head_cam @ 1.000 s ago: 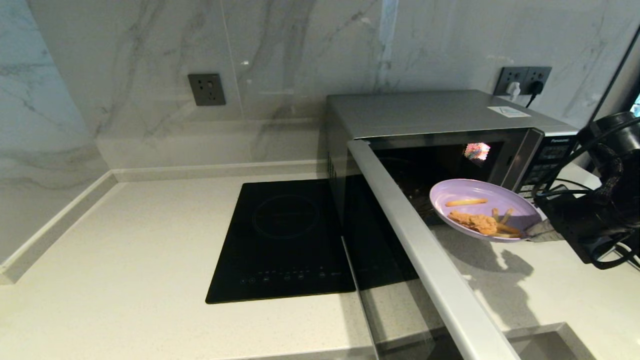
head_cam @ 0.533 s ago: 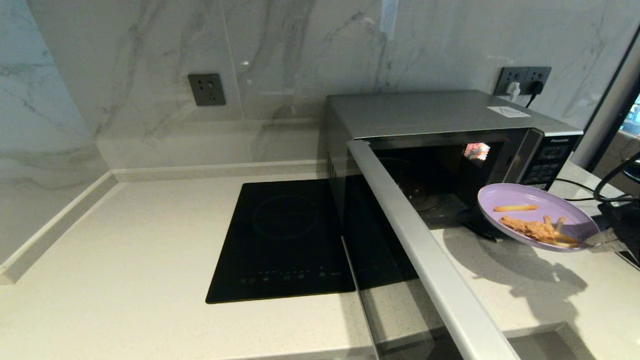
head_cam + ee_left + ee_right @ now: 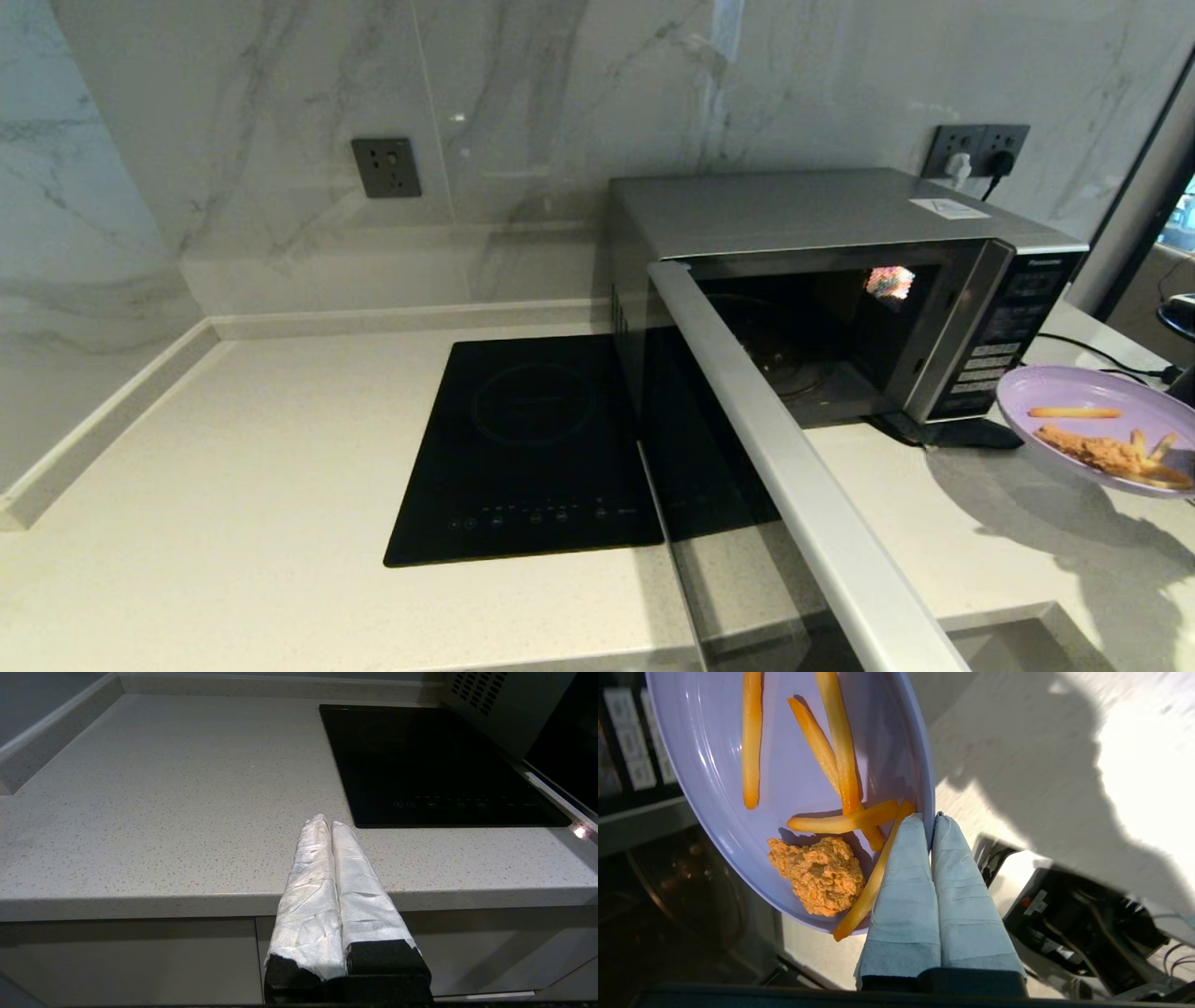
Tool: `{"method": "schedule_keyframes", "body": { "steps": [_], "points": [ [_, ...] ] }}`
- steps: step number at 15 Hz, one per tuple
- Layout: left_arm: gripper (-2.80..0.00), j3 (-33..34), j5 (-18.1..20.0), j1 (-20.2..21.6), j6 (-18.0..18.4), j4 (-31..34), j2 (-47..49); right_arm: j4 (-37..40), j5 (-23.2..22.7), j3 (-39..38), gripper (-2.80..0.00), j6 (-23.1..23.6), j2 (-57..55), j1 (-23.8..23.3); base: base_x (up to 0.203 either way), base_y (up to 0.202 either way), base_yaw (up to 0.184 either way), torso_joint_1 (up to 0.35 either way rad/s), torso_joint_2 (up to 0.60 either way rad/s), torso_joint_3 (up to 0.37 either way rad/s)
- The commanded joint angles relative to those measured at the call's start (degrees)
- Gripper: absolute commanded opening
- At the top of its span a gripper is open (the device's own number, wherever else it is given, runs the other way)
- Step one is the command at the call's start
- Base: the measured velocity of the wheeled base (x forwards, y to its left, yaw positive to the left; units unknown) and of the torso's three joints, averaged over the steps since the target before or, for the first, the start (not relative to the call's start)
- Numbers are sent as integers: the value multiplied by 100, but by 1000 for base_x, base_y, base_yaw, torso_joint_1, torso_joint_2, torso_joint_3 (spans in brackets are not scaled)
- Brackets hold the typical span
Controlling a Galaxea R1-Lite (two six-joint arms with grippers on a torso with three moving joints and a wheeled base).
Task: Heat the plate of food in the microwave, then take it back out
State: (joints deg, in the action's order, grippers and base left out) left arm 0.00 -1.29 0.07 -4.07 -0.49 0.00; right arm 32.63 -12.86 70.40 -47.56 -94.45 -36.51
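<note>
Plate of food (image 3: 1092,425) hangs in the air at the far right of the scene, clear of the counter (image 3: 233,467) and just right of the microwave (image 3: 822,224). From the left: the left gripper (image 3: 325,823), fingers pressed together and empty, hovers by the counter's near edge; a black induction hob (image 3: 532,448) lies flush in the counter; the microwave stands with its door (image 3: 794,485) swung wide toward the near side, cavity dark. The right gripper (image 3: 930,822) is clamped on the plate's rim, fries and a breaded piece beside its fingers.
</note>
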Motion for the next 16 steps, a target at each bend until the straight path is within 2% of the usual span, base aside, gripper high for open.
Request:
{"method": "schedule_keyframes", "body": {
  "steps": [1,8,16],
  "points": [
    [-280,0,-3,1,-6,-4,9,-147,-91,-13,-280,364,-255,-419,0,0,0,0,0,0],
    [-280,0,-3,1,-6,-4,9,-1172,-102,-122,-280,1385,-1286,-1148,0,0,0,0,0,0],
    [-280,0,-3,1,-6,-4,9,-1259,-120,41,-280,1643,-2143,-1494,0,0,0,0,0,0]
  ]
}}
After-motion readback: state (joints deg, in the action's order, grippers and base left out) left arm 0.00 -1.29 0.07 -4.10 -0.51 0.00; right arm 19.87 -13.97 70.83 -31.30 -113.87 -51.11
